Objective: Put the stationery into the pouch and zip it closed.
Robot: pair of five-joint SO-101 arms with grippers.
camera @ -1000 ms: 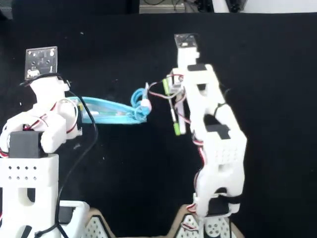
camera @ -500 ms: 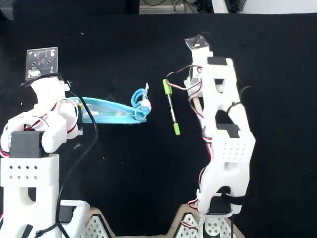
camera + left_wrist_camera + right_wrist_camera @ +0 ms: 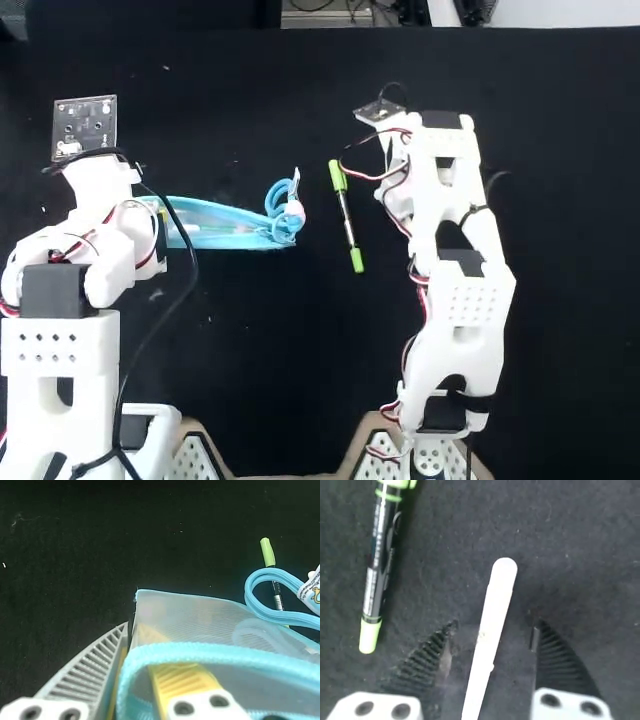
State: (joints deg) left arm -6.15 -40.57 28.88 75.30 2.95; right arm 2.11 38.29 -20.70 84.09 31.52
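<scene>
Pouch: one, translucent ribbed mesh with light-blue trim and a looped strap. The left gripper was clamped on its end. The yellow seen through the mesh was the gripper's own finger. Pen: one, slim, black barrel with green ends, lying on the black fabric bench near the strap, not touching. The right gripper had ribbed jaws apart either side of one flat white stick, whose near end was cut off.
</scene>
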